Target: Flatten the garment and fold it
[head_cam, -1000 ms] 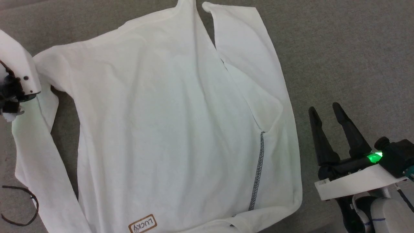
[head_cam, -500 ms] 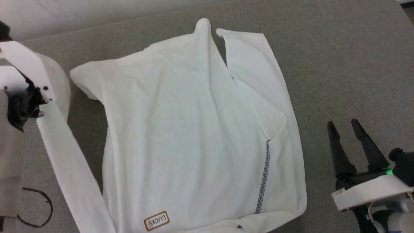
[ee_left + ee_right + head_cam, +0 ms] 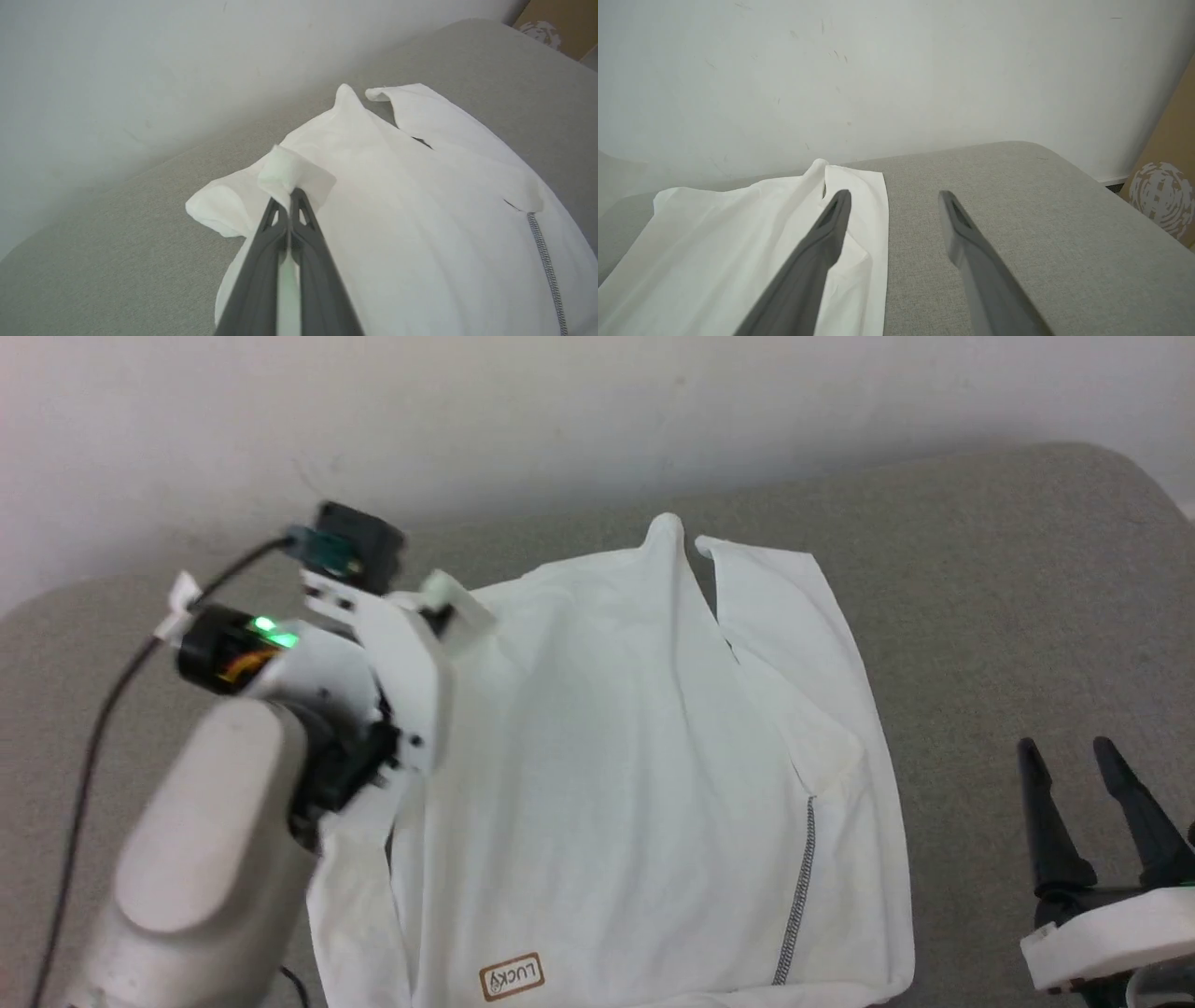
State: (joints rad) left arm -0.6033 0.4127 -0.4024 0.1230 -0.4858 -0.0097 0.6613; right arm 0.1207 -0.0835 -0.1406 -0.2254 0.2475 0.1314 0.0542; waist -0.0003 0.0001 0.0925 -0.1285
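We see the grey fabric-covered desk (image 3: 980,569) carrying the white, thin long-sleeved garment (image 3: 607,756), spread mostly flat. Over the garment's left shoulder, the jaws of our left arm (image 3: 215,821) are pinched on a bunched sleeve end. Right of the garment, the jaws of our right arm (image 3: 1106,943) stand wide, holding nothing. A small tan rectangular patch (image 3: 511,978) sits at the garment's near hem.

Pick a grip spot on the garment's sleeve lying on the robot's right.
Probably the cuff end of the garment, approached from the robot's right. It lies flat at the far end, outer edge free on the grey surface, and the open right gripper sits on that side.
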